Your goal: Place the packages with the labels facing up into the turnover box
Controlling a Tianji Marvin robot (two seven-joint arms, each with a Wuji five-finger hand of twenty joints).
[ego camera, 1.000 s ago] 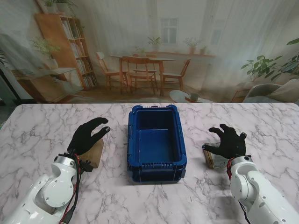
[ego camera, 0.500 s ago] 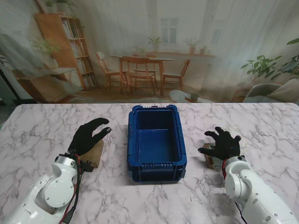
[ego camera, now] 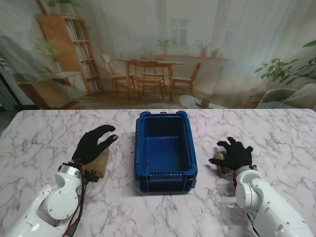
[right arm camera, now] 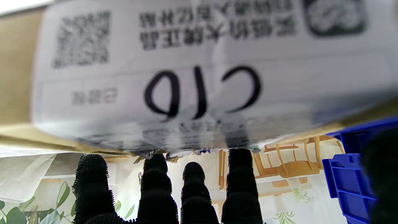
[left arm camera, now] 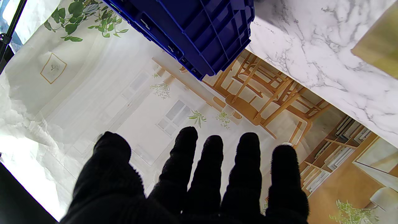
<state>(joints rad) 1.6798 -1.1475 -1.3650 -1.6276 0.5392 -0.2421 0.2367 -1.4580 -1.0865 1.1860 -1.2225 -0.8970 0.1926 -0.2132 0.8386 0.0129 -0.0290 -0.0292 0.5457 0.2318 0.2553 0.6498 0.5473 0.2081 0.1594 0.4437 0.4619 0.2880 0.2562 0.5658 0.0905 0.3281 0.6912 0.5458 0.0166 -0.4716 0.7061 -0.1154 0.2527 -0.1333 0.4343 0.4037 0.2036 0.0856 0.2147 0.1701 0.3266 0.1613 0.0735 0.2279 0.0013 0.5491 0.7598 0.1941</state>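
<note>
**Lighting and picture quality**

Soft, even light is falling on the marble table (ego camera: 49, 138) in the stand view, and the blue box (ego camera: 165, 150) is casting only a faint shadow. The printed backdrop (ego camera: 163, 54) is looking hazy. In the left wrist view, bright glare is washing out one side. In the right wrist view, the package label (right arm camera: 202, 71) is filling the frame and blurring near the fingertips (right arm camera: 155, 165).

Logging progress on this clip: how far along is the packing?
Nothing is packed: the turnover box looks empty. The right robot hand hovers open over the labelled package, label up in the wrist view. The left robot hand is open above the brown package. Both remain to be placed.
</note>
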